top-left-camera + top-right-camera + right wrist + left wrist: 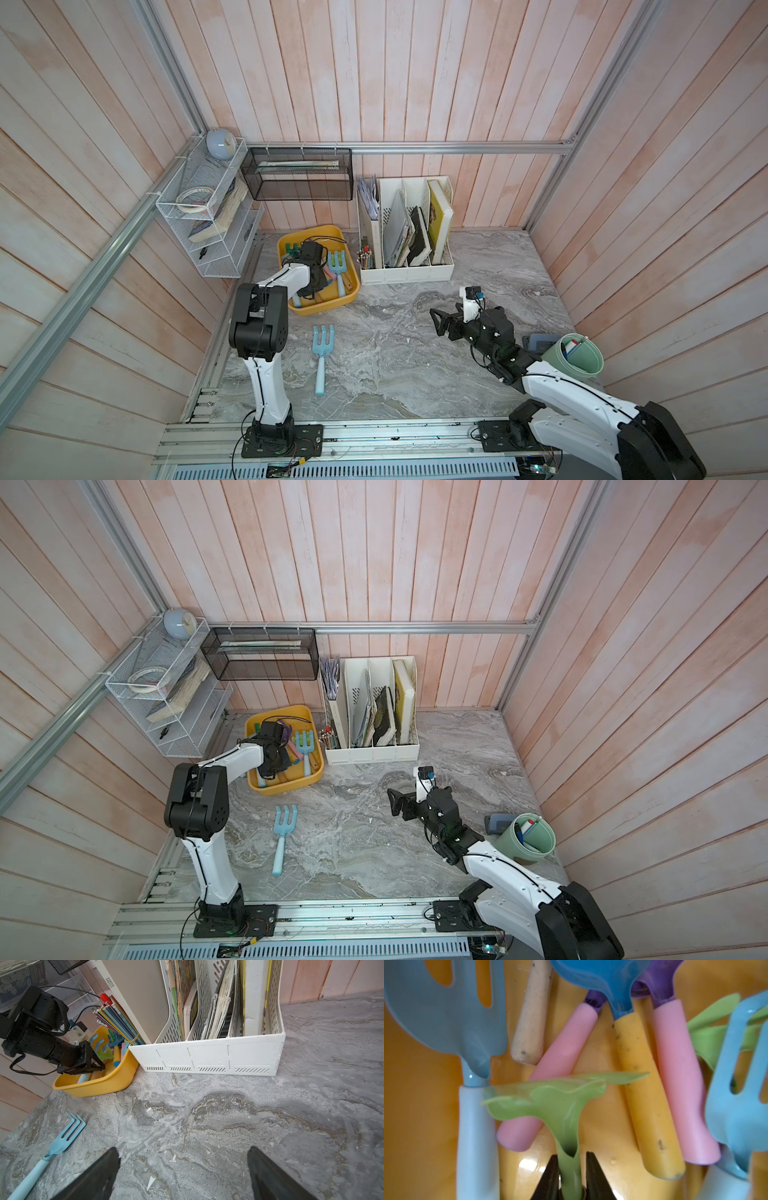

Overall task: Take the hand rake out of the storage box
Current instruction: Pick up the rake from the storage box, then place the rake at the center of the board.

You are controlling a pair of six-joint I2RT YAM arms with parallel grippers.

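The yellow storage box [352, 286] [319, 766] [99, 1086] stands at the back left and holds several garden tools. My left gripper [572, 1155] [308, 289] [269, 771] reaches down into it and is shut on the thin neck of a green hand rake [554, 1101] [104, 1053], whose head lies across a pink handle [560, 1057]. Another light blue hand rake [337, 266] lies in the box. A third, also light blue [321, 353] [282, 833] [60, 1140], lies on the table in front of the box. My right gripper [182, 1159] [436, 322] is open over bare table with nothing in it.
A white file organizer [407, 266] stands right of the box, with a pencil bundle [365, 257] between them. A black mesh basket [297, 174] and a white wire shelf [203, 216] hang on the walls. A green cup [579, 359] stands by my right arm.
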